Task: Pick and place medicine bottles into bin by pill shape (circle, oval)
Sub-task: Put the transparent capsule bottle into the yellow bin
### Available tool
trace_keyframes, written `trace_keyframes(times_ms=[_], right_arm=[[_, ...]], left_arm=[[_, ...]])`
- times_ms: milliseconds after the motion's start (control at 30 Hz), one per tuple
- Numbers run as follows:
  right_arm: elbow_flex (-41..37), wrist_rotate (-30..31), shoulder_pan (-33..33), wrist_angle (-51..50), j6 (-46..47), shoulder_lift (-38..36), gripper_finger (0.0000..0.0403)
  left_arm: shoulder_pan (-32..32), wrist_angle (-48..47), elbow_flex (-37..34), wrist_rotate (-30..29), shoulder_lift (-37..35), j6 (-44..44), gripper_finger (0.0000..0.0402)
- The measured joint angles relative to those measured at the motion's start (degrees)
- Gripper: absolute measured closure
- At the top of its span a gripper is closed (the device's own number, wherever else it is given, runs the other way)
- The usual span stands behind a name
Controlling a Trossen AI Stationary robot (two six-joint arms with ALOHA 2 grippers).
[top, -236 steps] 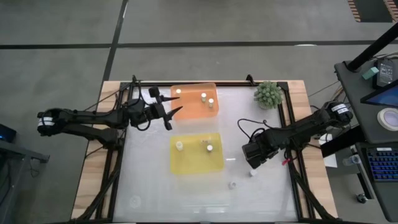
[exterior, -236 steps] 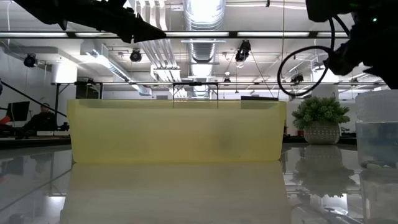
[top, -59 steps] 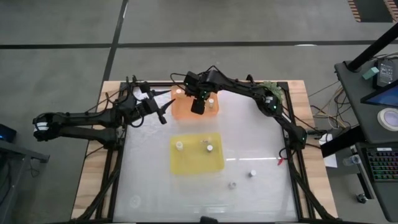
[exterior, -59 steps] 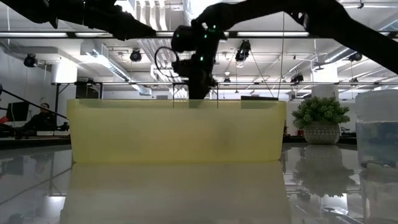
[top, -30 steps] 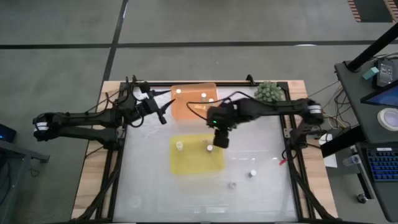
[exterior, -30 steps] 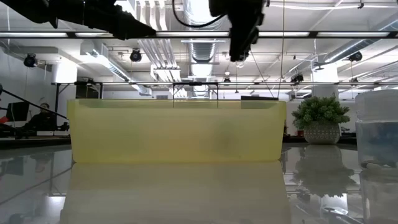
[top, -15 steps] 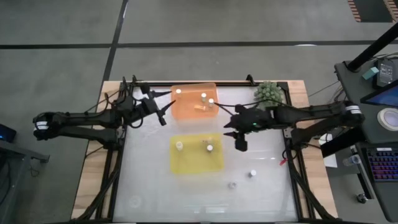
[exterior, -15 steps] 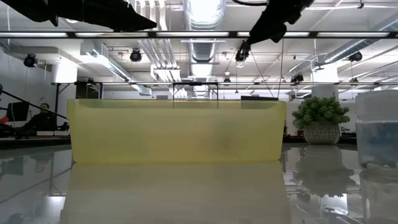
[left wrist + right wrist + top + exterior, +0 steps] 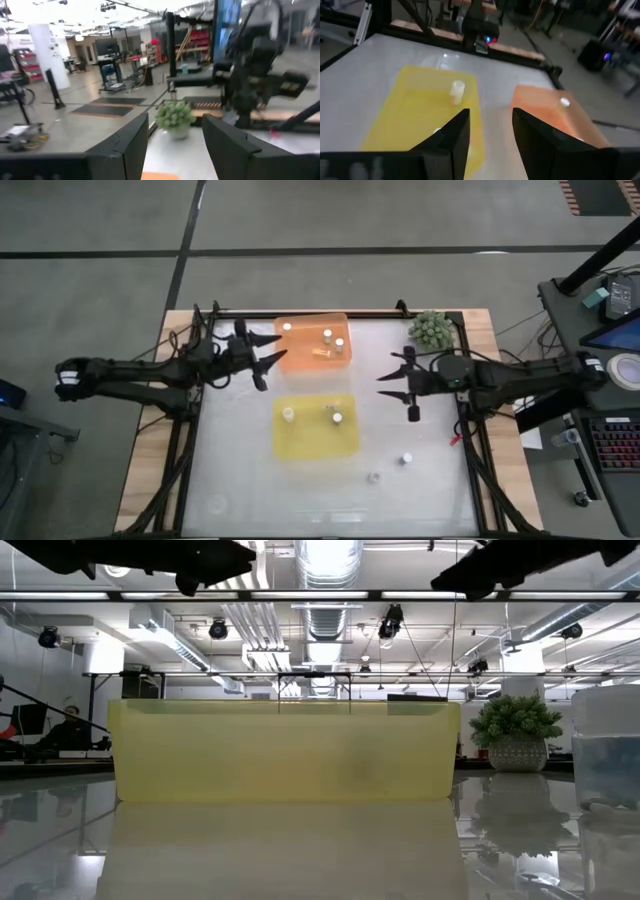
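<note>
My left gripper [image 9: 270, 358] hangs open and empty just left of the orange bin [image 9: 300, 358]. Two medicine bottles [image 9: 327, 334] stand upright in that bin, a third [image 9: 286, 327] stands at its far left corner, and one lies on its side [image 9: 320, 353]. The yellow bin [image 9: 317, 442] holds two upright bottles [image 9: 288, 414] [image 9: 337, 418]. My right gripper [image 9: 392, 380] hangs open and empty to the right of both bins, its fingers pointing at them [image 9: 490, 114]. Two loose bottles [image 9: 406, 459] [image 9: 372, 477] stand on the table at the near right.
A green spiky plant ball [image 9: 430, 330] in a pot sits at the far right corner, just behind my right arm. The table has a black frame [image 9: 190, 430] along its edges. White table surface [image 9: 240, 480] lies bare near the front left.
My right gripper has drawn back from above the bins toward the table's right edge, rising, swinging up toward level and rolling, with nothing in it. My left gripper has rolled about its own axis while staying beside the orange bin.
</note>
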Motion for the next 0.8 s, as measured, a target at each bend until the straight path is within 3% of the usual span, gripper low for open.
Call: trace_keyframes(times_ms=[333,633,800], right_arm=[[-9.48,-0.80,0.00,10.29,-6.91,-12.11,0.0264],[-13.04,-5.85,0.00,13.16,-8.42,-20.63,0.0264],[-17.81,-7.77,0.00,19.48,-10.37,-25.01,0.0264]], left_arm=[[-6.02,12.87,4.97,-0.81,11.09,-2.20,0.0230],[-10.23,12.81,17.10,-1.41,26.07,-5.10,0.0230],[-12.86,7.66,25.52,-4.72,32.66,-6.55,0.0230]])
